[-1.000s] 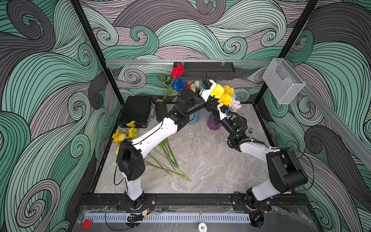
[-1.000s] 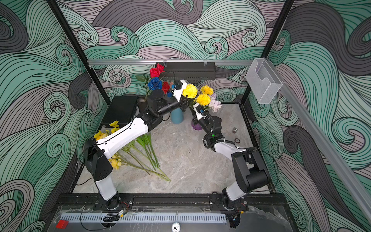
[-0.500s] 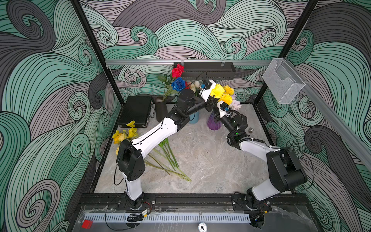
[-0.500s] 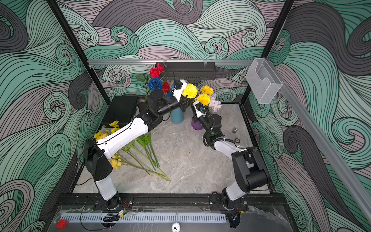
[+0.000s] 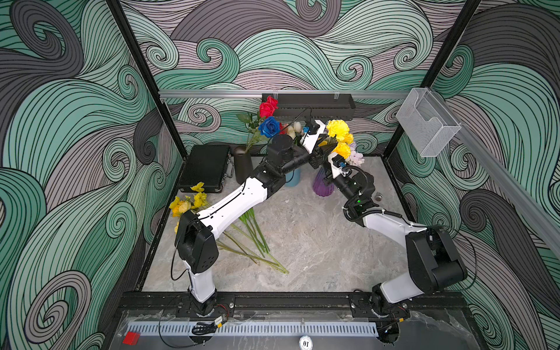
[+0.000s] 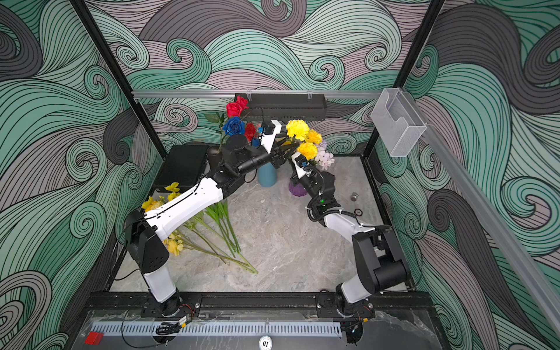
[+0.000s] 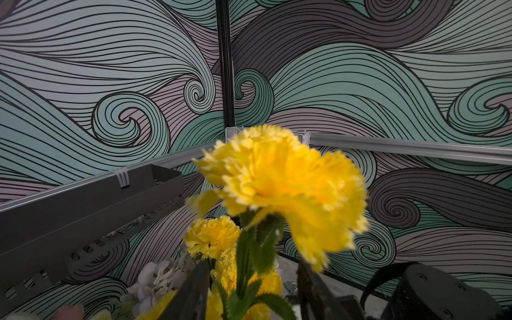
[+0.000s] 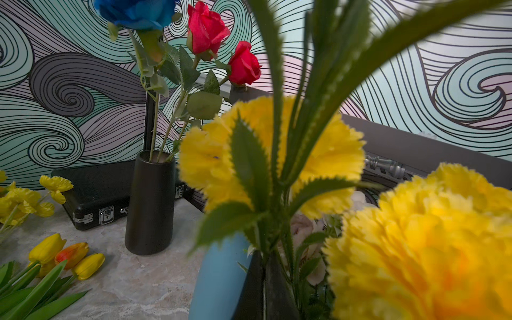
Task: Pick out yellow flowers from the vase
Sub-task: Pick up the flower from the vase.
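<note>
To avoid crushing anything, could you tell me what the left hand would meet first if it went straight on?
Probably the yellow carnation: its stem stands inside the open left hand, and its head sits directly ahead, though depth is unclear.

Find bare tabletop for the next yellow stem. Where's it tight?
Free: the marble table mid-front, between the laid-out flower stems and the right arm. Crowded: back row, black case, black vase, blue vase, purple vase, the right gripper shut on the yellow carnations above.
</note>
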You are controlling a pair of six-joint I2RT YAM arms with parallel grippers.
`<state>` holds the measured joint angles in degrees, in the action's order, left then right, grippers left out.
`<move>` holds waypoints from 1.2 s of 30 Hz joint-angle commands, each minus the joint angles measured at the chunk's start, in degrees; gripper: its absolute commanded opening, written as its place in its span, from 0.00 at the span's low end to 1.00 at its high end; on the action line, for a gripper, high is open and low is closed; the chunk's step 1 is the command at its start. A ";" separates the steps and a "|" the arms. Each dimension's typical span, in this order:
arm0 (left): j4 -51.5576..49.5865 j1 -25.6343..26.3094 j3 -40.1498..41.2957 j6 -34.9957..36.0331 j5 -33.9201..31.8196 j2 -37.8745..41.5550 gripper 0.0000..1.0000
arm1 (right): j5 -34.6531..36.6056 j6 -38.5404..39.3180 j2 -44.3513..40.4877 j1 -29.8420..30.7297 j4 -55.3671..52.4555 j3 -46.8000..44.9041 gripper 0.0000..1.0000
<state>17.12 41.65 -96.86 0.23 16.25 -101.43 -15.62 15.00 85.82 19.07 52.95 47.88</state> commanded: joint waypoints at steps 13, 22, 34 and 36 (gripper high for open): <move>-0.78 -0.05 8.67 -3.06 -11.04 9.32 0.76 | 4.34 -2.86 -12.61 0.18 -13.14 -1.01 0.00; -3.83 -1.44 14.10 -8.69 -16.87 14.43 0.80 | 10.62 -4.85 -17.48 -0.15 -37.41 4.39 0.00; -5.96 -1.77 19.72 -8.23 -19.23 18.01 0.80 | 10.31 -8.83 -22.28 -0.17 -49.80 9.59 0.00; -5.95 -1.75 20.52 -8.14 -19.61 18.35 0.80 | 10.58 -9.24 -23.30 -0.15 -49.70 9.63 0.00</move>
<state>11.88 40.25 -76.51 -7.79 -2.00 -84.93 -4.95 6.87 64.84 19.00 5.76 55.72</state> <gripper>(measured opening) 0.802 0.053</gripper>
